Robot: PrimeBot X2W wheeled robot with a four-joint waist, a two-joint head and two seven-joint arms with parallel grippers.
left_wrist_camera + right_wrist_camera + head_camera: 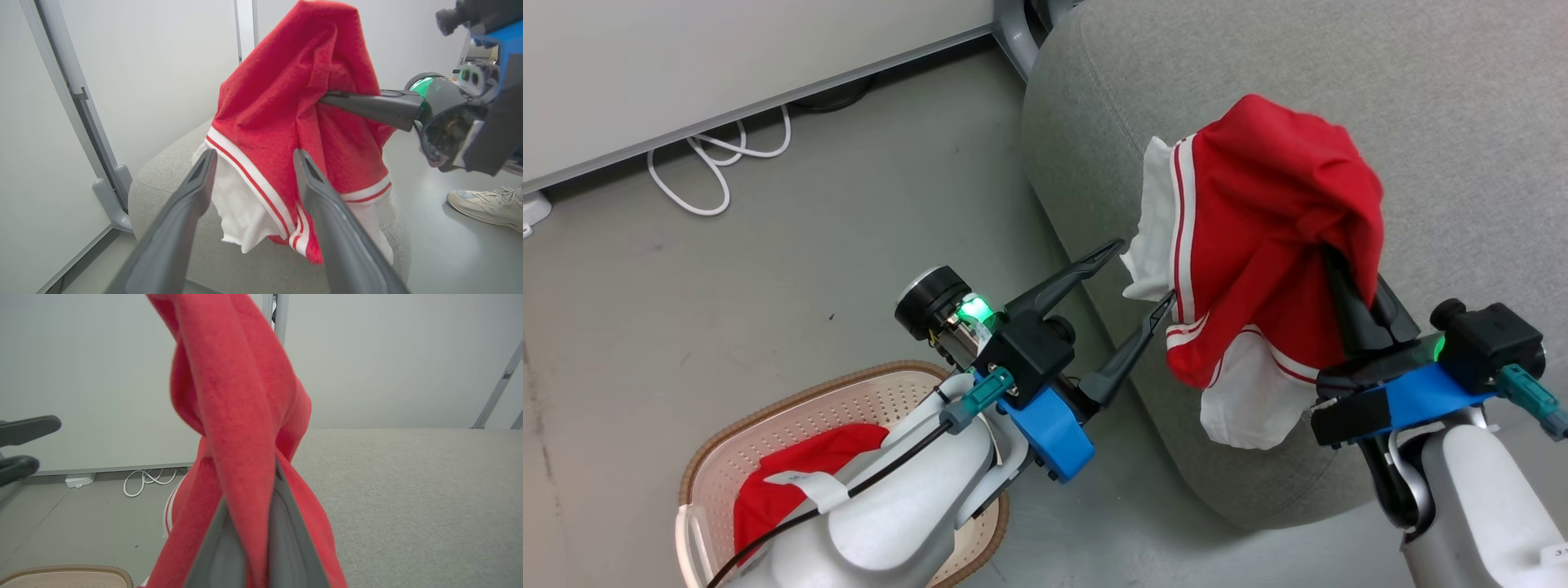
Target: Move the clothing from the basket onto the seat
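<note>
A red garment with white panels and stripe trim (1258, 212) hangs in the air over the front edge of the grey seat (1339, 65). My right gripper (1331, 257) is shut on a fold of it; the right wrist view has the red cloth (229, 396) pinched between its fingers (286, 539). My left gripper (1147, 269) stands open just left of the garment's white hem, its fingertips (300, 157) near the cloth (286, 81) and nothing between them. A second red garment (809, 465) lies in the basket (792, 400) on the floor, partly hidden by my left forearm.
A white cable (711, 163) lies looped on the floor under the pale partition panel (727, 57). The panel's grey foot (1013, 33) stands by the seat's corner. A person's light shoe (486, 204) rests on the floor beyond the seat.
</note>
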